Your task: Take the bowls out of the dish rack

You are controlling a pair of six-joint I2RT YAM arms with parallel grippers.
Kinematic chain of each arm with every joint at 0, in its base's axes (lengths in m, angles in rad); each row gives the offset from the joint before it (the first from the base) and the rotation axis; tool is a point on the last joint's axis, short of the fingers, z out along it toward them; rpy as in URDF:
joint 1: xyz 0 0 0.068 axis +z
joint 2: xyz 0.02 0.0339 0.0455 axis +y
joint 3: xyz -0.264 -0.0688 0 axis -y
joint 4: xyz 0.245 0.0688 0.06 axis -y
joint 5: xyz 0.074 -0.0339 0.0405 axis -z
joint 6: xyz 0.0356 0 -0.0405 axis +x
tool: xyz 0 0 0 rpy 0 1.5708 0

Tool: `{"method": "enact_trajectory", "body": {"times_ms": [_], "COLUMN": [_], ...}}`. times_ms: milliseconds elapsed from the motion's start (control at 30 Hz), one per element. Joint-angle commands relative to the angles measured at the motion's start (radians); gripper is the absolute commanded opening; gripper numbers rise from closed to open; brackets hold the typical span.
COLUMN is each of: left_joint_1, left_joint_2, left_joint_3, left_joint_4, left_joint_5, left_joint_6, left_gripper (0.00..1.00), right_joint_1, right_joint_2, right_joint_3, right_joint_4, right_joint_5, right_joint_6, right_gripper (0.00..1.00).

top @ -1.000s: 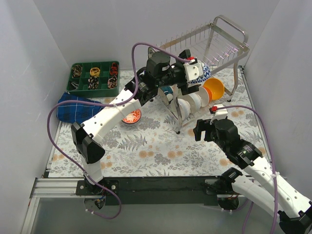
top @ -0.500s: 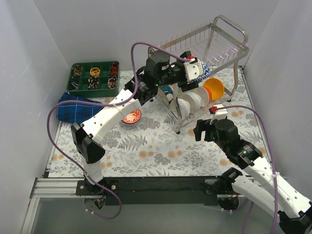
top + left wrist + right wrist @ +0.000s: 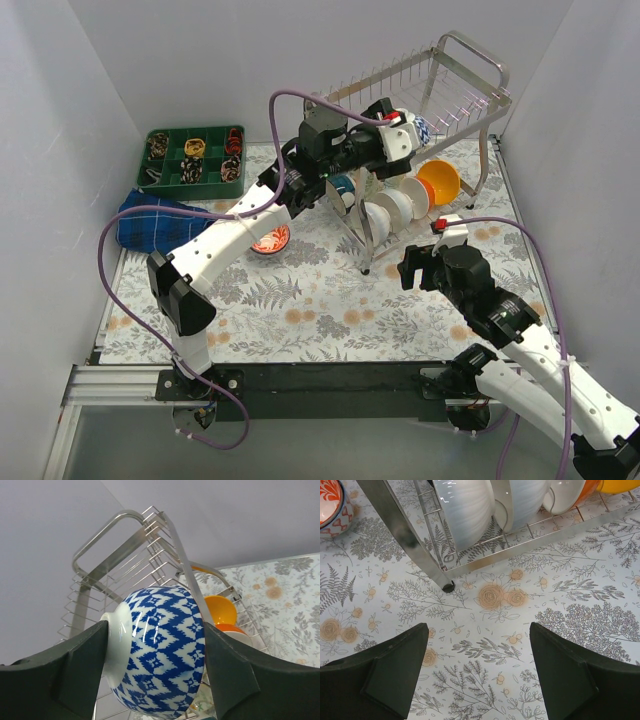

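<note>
My left gripper (image 3: 408, 139) is shut on the blue-white patterned bowl (image 3: 160, 650) and holds it up beside the steel dish rack (image 3: 455, 95), near the upper shelf. In the rack's lower shelf stand white bowls (image 3: 390, 208), an orange bowl (image 3: 440, 180) and a teal bowl (image 3: 342, 186). A red-white patterned bowl (image 3: 270, 239) sits on the floral cloth left of the rack. My right gripper (image 3: 476, 645) is open and empty above the cloth in front of the rack (image 3: 405, 525), with white bowls (image 3: 465, 507) ahead of it.
A green compartment tray (image 3: 193, 157) with small items stands at the back left. A blue folded cloth (image 3: 150, 222) lies in front of it. White walls enclose the table on three sides. The rack's leg (image 3: 447, 586) stands just ahead of my right gripper.
My left gripper has carried the blue-white bowl a little higher and further back, toward the rack's upper shelf. The right arm has barely moved.
</note>
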Motion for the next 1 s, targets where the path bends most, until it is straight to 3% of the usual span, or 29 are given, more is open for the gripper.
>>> {"method": "enact_trajectory", "body": {"times_ms": [0,400,767,967], "left_joint_1": [0.001,0.001,0.001,0.001], "left_joint_2": [-0.04,-0.053,-0.066,-0.108], "left_joint_3": [0.001,0.002,-0.019,-0.031], "left_joint_4": [0.136,0.284,0.386,0.408], "left_joint_5": [-0.085,-0.221,-0.389,-0.409], "left_joint_6": [0.039,0.049,-0.131,-0.189], "left_gripper": [0.13,0.11,0.03,0.02], "right_joint_1": [-0.004,-0.004,-0.004,-0.004], "right_joint_2": [-0.017,-0.033,-0.045,-0.051], "right_joint_3": [-0.013,-0.021,-0.025,-0.028], "right_joint_4": [0.047,0.048,0.047,0.047], "right_joint_5": [0.002,-0.008,-0.022,-0.033], "right_joint_6": [-0.009,0.001,0.017,0.024], "right_gripper": [0.9,0.89,0.89,0.88]}}
